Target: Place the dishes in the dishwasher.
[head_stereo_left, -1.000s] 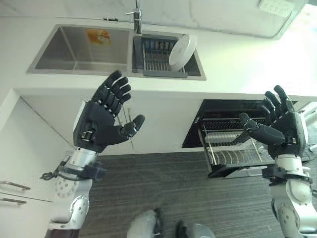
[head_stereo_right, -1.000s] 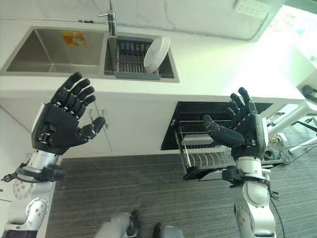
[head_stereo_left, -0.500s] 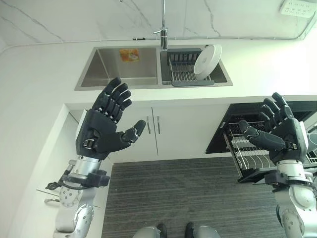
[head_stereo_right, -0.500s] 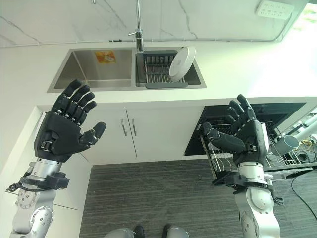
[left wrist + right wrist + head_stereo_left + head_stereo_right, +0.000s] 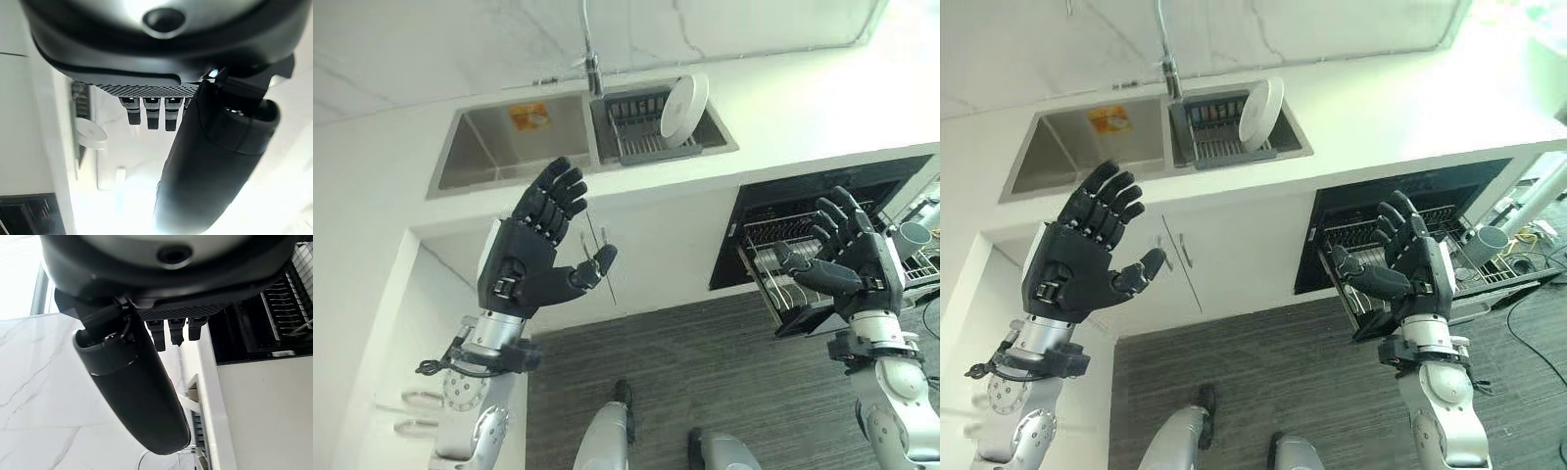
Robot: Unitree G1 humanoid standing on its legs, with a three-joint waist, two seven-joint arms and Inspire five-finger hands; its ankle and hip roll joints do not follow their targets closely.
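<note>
Sink (image 5: 489,147) rack holds a white plate (image 5: 683,106); left hand (image 5: 529,259) and right hand (image 5: 852,264) spread empty.

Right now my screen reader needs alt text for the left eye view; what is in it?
Both hands are raised, open and empty: the left hand before white cabinets, the right hand before the open dishwasher with its wire rack pulled out. On the counter behind, a white plate stands on edge in a dish rack in the sink.
</note>
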